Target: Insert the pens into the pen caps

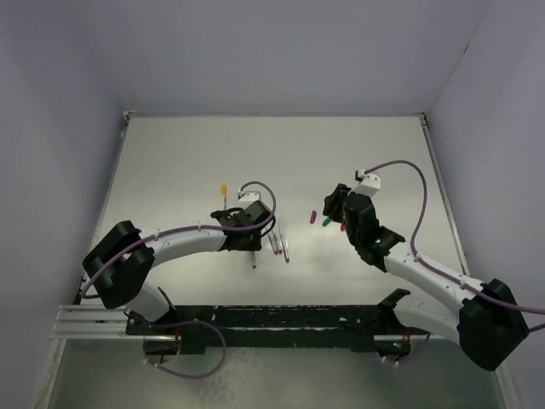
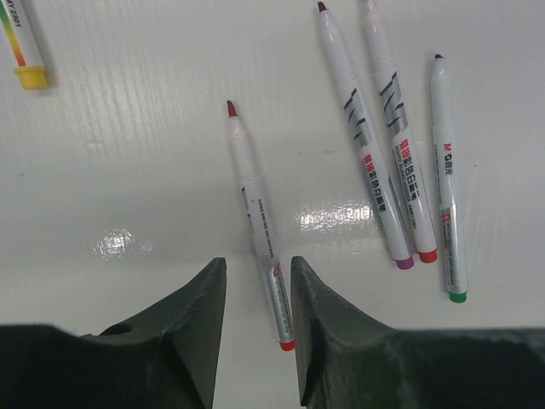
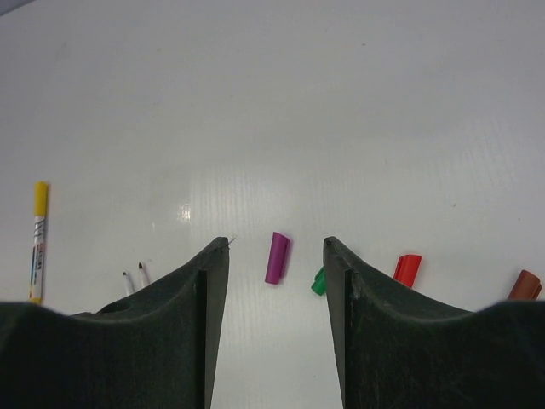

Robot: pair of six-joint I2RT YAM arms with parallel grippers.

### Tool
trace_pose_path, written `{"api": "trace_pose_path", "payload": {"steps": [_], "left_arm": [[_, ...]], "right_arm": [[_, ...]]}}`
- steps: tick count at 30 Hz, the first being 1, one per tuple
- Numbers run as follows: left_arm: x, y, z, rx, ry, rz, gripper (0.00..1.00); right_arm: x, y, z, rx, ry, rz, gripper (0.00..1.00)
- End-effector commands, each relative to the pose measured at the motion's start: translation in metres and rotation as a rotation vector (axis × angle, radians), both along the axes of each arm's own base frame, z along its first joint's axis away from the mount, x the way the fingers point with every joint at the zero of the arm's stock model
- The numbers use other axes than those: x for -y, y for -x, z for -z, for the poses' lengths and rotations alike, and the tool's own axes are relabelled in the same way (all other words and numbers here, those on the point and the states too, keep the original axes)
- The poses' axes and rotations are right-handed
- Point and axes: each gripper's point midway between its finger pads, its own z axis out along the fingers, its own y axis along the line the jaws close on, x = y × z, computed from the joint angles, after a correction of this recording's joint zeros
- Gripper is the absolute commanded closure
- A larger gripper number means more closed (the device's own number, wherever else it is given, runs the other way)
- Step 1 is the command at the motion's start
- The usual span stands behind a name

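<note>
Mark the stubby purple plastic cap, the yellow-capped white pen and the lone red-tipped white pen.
stubby purple plastic cap (image 3: pixel 277 257), right wrist view, mid-body
yellow-capped white pen (image 3: pixel 37 243), right wrist view, mid-barrel
lone red-tipped white pen (image 2: pixel 260 226), left wrist view, mid-barrel

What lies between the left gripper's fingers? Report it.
A red-tipped pen lies between the fingers of the open left gripper, shown in the left wrist view.

On the white table (image 1: pixel 170 162) a red pen (image 2: pixel 260 230) lies alone, its tip bare. Three more pens (image 2: pixel 396 136) lie side by side near it. A yellow pen (image 3: pixel 37 243) lies apart. A purple cap (image 3: pixel 277 257), a green cap (image 3: pixel 318 282) and two red caps (image 3: pixel 407 270) lie in a row.
</note>
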Motion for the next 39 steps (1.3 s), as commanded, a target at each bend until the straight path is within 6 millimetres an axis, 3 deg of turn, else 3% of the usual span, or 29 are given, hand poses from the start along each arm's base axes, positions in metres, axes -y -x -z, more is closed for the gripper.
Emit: {"api": "trace_pose_path", "payload": {"steps": [1, 19, 39], "left_arm": [[0.011, -0.003, -0.001, -0.001, 0.033, 0.027, 0.61], [-0.001, 0.011, 0.026, -0.14, -0.031, 0.044, 0.62], [-0.008, 0.025, 0.053, -0.286, -0.111, 0.118, 0.85]], "right_arm": [[-0.002, -0.001, -0.007, 0.021, -0.037, 0.001, 0.5], [-0.006, 0.002, -0.008, 0.022, -0.068, -0.015, 0.5], [0.005, 0.002, -0.026, 0.054, -0.061, 0.027, 0.5]]}}
